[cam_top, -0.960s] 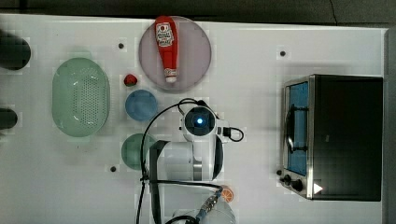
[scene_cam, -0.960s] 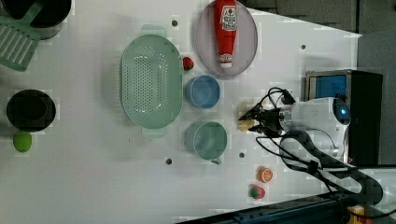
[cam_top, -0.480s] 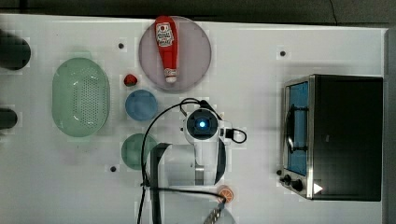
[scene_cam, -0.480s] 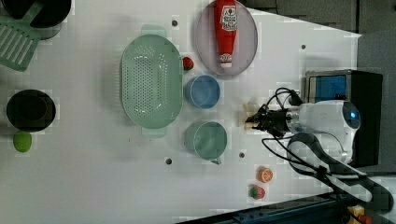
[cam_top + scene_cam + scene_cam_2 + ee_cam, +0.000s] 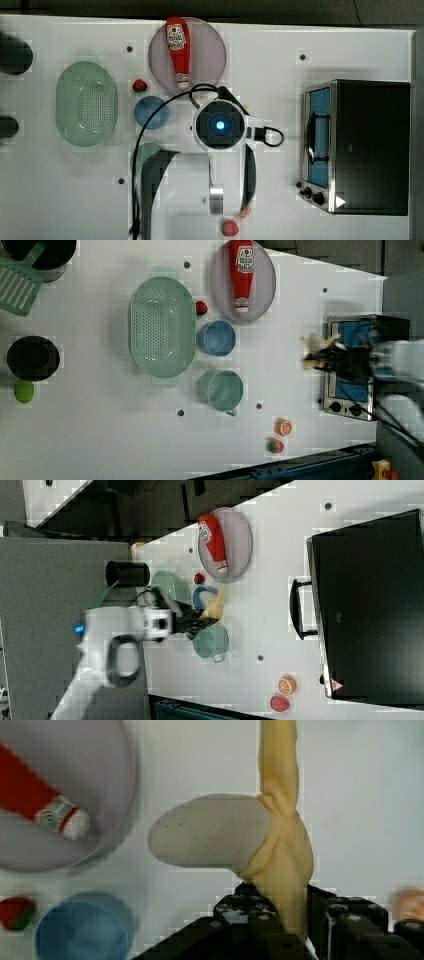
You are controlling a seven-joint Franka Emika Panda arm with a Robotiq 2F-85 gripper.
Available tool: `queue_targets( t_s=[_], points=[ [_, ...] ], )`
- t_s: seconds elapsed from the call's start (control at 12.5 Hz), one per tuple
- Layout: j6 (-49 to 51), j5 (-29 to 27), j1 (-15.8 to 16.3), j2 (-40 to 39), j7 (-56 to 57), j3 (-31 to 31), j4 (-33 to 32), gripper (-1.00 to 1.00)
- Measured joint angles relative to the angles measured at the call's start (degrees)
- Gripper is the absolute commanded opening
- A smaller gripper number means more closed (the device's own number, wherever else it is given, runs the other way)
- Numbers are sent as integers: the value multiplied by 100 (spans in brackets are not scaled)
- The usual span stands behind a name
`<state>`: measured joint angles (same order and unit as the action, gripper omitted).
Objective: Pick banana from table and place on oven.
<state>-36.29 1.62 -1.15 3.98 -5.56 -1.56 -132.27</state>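
In the top view, your arm's wrist sits over the middle of the table [image 5: 60, 200], between the purple plate [image 5: 210, 50] that carries the ketchup bottle [image 5: 178, 50] and the oven [image 5: 367, 145] on the top view's right; the oven's black top is bare, so the placing is not yet done. In the left view, you can see the gripper [image 5: 320, 354] reaching in from the left view's right, just short of the oven's front, with the pale banana [image 5: 316, 342] at its tip and apparently off the white surface. In the right view, the banana [image 5: 215, 607] shows yellow at the end of the dark fingers, above the blue cup [image 5: 202, 596] and the green cup [image 5: 210, 641], well apart from the oven across open table. In the wrist view, the jaws are clamped on the banana [image 5: 285, 850] low on its peeled skin, the pale flesh jutting sideways, and the table lies blurred beyond it. So judge the pick as complete: you have the fruit in hand and raised. What is left is to carry it across to the oven, bring it over the black top, lower it and let go.
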Motion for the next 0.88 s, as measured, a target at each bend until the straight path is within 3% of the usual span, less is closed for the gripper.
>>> queue_targets(
  t_s=[0.16, 0.4, 0.64, 0.88],
  points=[
    [1122, -75, -4, 742, 0, 80, 526, -59],
    [2421, -259, 98, 895, -1, 349, 1886, -59],
    [2655, 52, 122, 691, 108, 804, 2445, -59],
    [2598, 213, 140, 213, 914, 1651, 2635, -59]
  ],
)
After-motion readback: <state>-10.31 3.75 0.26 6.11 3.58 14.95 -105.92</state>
